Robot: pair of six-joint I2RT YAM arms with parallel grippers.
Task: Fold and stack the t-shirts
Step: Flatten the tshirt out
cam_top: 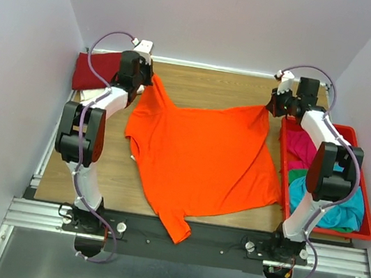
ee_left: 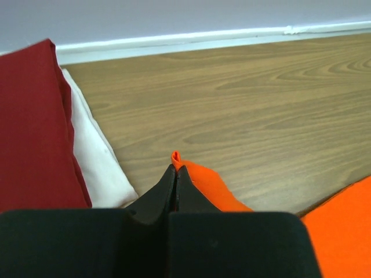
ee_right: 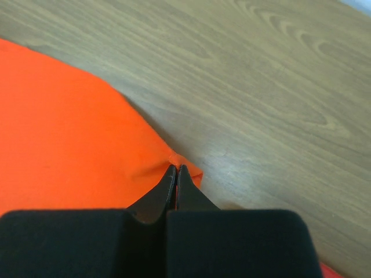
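Pinching the far corners of the orange t-shirt (cam_top: 201, 152), the left end effector (ee_left: 176, 168) and right end effector (ee_right: 176, 168) hold it spread across the table (cam_top: 208, 86).

Wooden table (cam_top: 208, 86) — red plastic tray (cam_top: 366, 210) at its right edge.

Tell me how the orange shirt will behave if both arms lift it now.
Likely floppy: the orange shirt wrinkles and drapes between the left gripper and right gripper. Probably light; only small pinches of cloth hold it. Its near sleeve, lying over the table edge, may drag.
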